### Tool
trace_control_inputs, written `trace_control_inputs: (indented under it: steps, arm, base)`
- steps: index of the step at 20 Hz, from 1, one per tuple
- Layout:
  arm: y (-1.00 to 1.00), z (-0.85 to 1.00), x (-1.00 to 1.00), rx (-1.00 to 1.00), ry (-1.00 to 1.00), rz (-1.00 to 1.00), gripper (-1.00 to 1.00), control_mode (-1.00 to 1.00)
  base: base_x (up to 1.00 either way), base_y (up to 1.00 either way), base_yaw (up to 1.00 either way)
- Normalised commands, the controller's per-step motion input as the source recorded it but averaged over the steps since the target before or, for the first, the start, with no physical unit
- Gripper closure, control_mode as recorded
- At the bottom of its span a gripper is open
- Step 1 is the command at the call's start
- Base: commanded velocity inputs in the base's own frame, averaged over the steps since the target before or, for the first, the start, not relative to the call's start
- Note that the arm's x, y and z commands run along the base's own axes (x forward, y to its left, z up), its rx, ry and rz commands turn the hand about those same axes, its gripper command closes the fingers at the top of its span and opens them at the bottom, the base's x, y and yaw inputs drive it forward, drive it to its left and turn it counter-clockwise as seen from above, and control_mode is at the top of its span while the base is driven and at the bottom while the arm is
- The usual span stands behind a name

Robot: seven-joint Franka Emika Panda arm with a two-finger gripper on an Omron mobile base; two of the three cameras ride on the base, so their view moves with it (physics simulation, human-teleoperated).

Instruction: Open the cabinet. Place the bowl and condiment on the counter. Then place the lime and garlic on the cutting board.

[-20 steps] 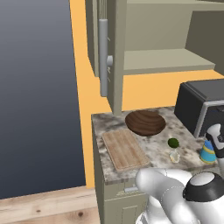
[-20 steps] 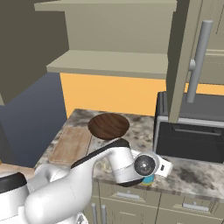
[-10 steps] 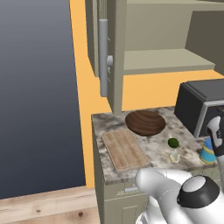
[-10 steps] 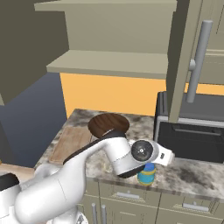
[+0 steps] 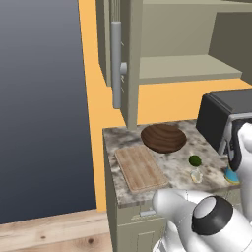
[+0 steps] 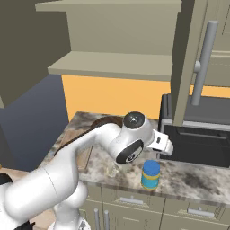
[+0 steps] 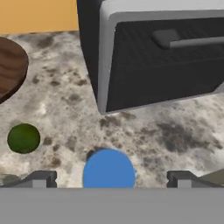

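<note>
Fingers (image 7: pixel 43 178) of the gripper (image 7: pixel 109 179) stand wide apart above the condiment (image 7: pixel 109 169), gripping nothing. Condiment sits on the counter (image 7: pixel 144 131) before the black appliance (image 7: pixel 162 52); lime (image 7: pixel 24 138) and bowl (image 7: pixel 11 68) lie to its left, cutting board (image 5: pixel 140 168) beyond.

Orange wall (image 5: pixel 91 98) behind and beside the units. Dark grey-blue wall (image 5: pixel 39 108) further left. Light wooden plank floor (image 5: pixel 54 236) below. Black boxy appliance (image 6: pixel 197 134) with a grey front handle, standing against the orange wall. Even, soft lighting throughout.
</note>
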Motion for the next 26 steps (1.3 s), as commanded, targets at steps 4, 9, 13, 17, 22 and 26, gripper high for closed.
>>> trace_control_inputs:
  steps: [4, 9, 13, 17, 22, 26]
  arm:
    - [0.45, -0.24, 0.00, 0.02, 0.12, 0.01, -1.00, -1.00]
    - [0.38, -0.37, 0.00, 0.10, 0.04, 0.03, -1.00, -1.00]
    - [0.42, -0.01, 0.00, 0.03, 0.23, 0.05, -1.00, -1.00]
    - [0.44, -0.10, 0.00, 0.02, 0.17, 0.04, -1.00, -1.00]
    - [0.33, -0.49, 0.00, 0.13, 0.04, 0.06, -1.00, -1.00]
    - [0.34, -0.38, 0.00, 0.17, 0.03, 0.06, -1.00, -1.00]
  base:
    - [0.00, 0.00, 0.00]
    - [0.00, 0.00, 0.00]
    - [0.00, 0.00, 0.00]
    - [0.00, 0.00, 0.00]
    - [0.00, 0.00, 0.00]
    - [0.00, 0.00, 0.00]
